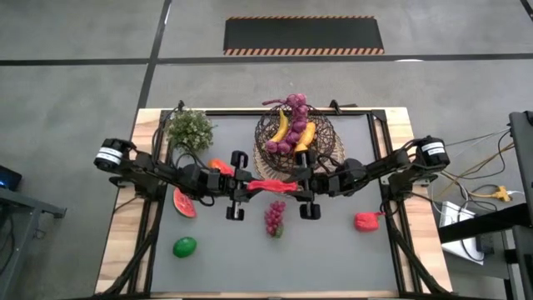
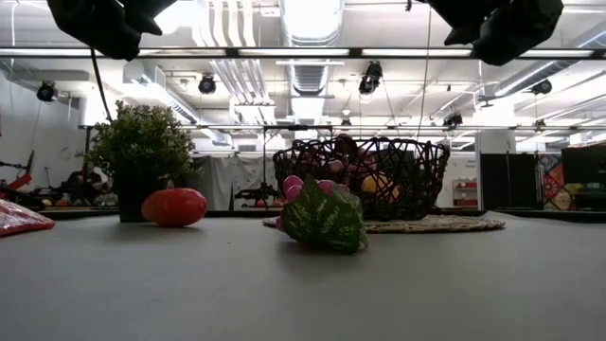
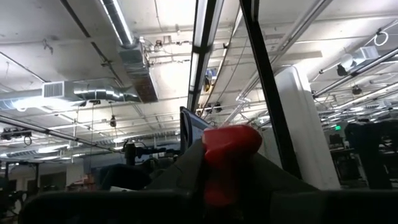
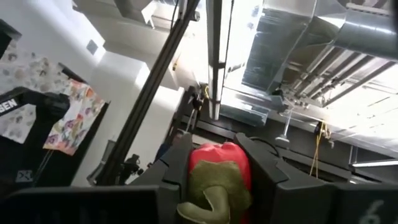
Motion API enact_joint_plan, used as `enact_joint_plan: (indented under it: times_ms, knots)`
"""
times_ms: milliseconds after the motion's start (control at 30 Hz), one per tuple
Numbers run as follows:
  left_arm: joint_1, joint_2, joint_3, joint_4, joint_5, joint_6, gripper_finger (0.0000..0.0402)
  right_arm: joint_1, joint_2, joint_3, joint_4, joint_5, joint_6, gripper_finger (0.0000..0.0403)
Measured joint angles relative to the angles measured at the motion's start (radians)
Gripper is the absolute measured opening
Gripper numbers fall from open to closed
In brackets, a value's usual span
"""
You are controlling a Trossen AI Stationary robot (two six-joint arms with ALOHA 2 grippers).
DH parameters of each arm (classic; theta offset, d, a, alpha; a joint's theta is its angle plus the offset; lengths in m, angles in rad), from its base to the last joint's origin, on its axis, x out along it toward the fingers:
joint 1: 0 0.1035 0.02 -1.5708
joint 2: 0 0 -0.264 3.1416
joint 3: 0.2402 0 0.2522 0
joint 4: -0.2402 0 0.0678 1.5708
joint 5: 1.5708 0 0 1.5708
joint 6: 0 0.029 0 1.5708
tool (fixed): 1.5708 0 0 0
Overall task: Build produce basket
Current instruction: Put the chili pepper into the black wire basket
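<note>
A long red pepper [image 1: 271, 186] hangs in the air above the table's middle, level between my two grippers. My left gripper [image 1: 252, 185] is shut on its left end, and my right gripper [image 1: 293, 185] is shut on its right end, where the green stem is. Both grippers tip upward. Just behind them the dark wire basket [image 1: 298, 137] stands on a round woven mat, with a banana [image 1: 283, 127], purple grapes [image 1: 296, 104] and a mango [image 1: 306, 135] in it. My left gripper pinches the pepper's blunt red end [image 3: 231, 144] between its two fingers, coming from the table's left and slanting upward. The pepper is lifted clear of the table. My right gripper has the pepper's stem end [image 4: 219, 163] between its two fingers [image 4: 261, 165], with the green stem [image 4: 214, 193] lying back between them. It comes from the table's right, slanting upward. The pepper lies level, clear of the table.
On the table lie a watermelon slice [image 1: 184, 202], a green lime [image 1: 185, 247], a grape bunch [image 1: 275, 217], a second red pepper [image 1: 365, 221] and an orange-red fruit [image 1: 221, 167]. A leafy green plant [image 1: 191, 129] stands at the far left.
</note>
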Motion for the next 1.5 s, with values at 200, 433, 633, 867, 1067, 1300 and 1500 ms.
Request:
enact_joint_plan:
  times_ms: [200, 433, 633, 867, 1067, 1300, 1500]
  knots:
    - [0.002, 0.003, -0.007, -0.036, -0.005, -0.028, 0.0129, 0.000, -0.012, -0.004, -0.070, 0.018, 0.038, 0.0083]
    - [0.004, -0.082, -0.056, -0.260, -0.058, -0.018, 0.0233, 0.001, -0.174, 0.010, -0.451, 0.159, 0.076, 0.0083]
    - [0.004, -0.286, -0.113, -0.590, -0.193, 0.035, 0.0266, 0.000, -0.360, 0.168, -1.127, 0.412, 0.145, 0.0083]
    - [0.001, -0.464, -0.177, -0.791, -0.325, 0.047, 0.0267, -0.026, -0.393, 0.348, -1.745, 0.894, 0.216, 0.0081]
    - [0.001, -0.531, -0.246, -0.795, -0.336, 0.059, 0.0267, -0.151, -0.386, 0.438, -2.068, 0.912, 0.409, 0.0081]
    - [0.000, -0.572, -0.261, -0.786, -0.338, 0.057, 0.0267, -0.367, -0.340, 0.434, -2.205, 0.507, 0.460, 0.0080]
    - [0.001, -0.587, -0.271, -0.783, -0.339, 0.057, 0.0267, -0.604, -0.281, 0.442, -2.200, -0.015, 0.409, 0.0080]
